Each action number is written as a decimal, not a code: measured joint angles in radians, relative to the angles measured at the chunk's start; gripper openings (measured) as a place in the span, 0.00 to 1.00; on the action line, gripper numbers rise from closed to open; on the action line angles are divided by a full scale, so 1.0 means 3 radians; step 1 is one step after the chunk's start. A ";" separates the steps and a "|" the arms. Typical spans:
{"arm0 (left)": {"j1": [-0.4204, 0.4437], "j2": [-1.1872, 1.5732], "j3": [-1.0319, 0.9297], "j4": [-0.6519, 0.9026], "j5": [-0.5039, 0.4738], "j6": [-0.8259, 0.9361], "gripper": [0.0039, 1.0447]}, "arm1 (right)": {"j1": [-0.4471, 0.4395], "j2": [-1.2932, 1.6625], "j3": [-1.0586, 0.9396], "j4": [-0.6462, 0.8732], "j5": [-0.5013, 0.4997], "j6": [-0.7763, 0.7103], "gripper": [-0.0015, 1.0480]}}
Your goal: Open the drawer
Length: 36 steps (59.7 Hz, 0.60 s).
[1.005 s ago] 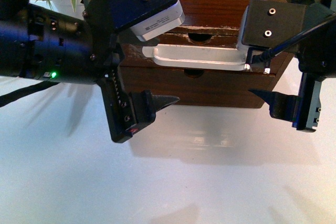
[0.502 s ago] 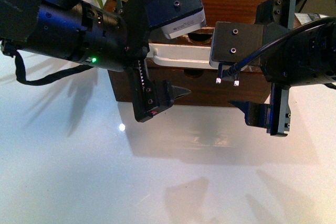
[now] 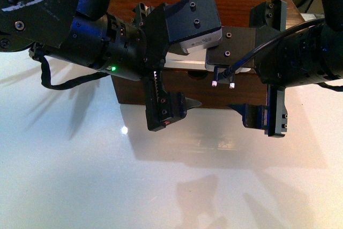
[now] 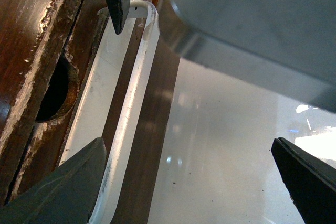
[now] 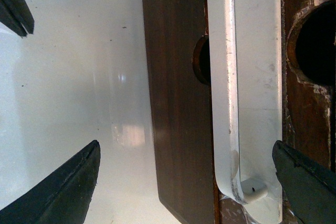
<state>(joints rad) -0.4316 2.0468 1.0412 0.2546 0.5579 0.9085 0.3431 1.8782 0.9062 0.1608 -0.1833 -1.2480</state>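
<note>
White handle [image 5: 223,77] lies between my right gripper's [image 5: 186,150] spread jaws; left gripper [image 4: 189,148] gapes too; closing off-centre, I might slip, leaving the drawer [image 5: 257,77] shut.

Left hand [image 3: 179,57] and right hand [image 3: 241,60], both spread wide, close before the drawer [image 3: 183,64].
</note>
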 joint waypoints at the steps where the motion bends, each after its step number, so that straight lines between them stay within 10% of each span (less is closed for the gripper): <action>1: -0.0001 0.0010 0.0014 -0.0008 0.0000 0.0001 0.92 | 0.0003 0.0004 0.0004 0.0000 0.0000 -0.0003 0.91; 36: -0.0064 0.0215 0.0299 -0.0276 0.0023 0.0134 0.92 | 0.0037 0.0191 0.0109 -0.0039 -0.0018 -0.0028 0.91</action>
<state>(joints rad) -0.4507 2.1113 1.1309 0.1719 0.5648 0.9485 0.3542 1.9354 0.9390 0.1490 -0.1886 -1.2564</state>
